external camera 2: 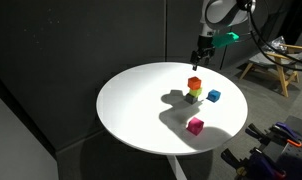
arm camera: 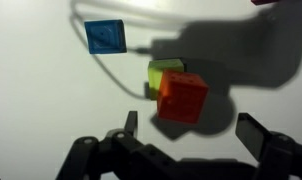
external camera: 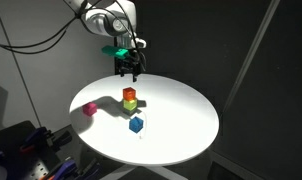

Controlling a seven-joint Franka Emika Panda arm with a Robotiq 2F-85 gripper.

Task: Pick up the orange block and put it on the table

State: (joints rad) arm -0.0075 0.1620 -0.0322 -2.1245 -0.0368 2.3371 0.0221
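Observation:
The orange block [external camera: 130, 93] sits on top of a yellow-green cube [external camera: 130, 103] near the middle of the round white table [external camera: 181, 120]. Both exterior views show this stack; the orange block [external camera 2: 195, 83] is the upper cube. In the wrist view the orange block [arm camera: 182, 96] lies just beyond my fingers, covering most of the yellow-green cube [arm camera: 161, 72]. My gripper [external camera: 128, 68] hangs open and empty in the air above and behind the stack; it also shows in an exterior view [external camera 2: 202, 52] and the wrist view [arm camera: 191, 128].
A blue cube [external camera: 136, 124] lies on the table near the stack, also seen in an exterior view [external camera 2: 214, 96] and the wrist view [arm camera: 105, 36]. A pink cube [external camera: 90, 108] lies apart near the rim [external camera 2: 195, 125]. Dark walls surround the table.

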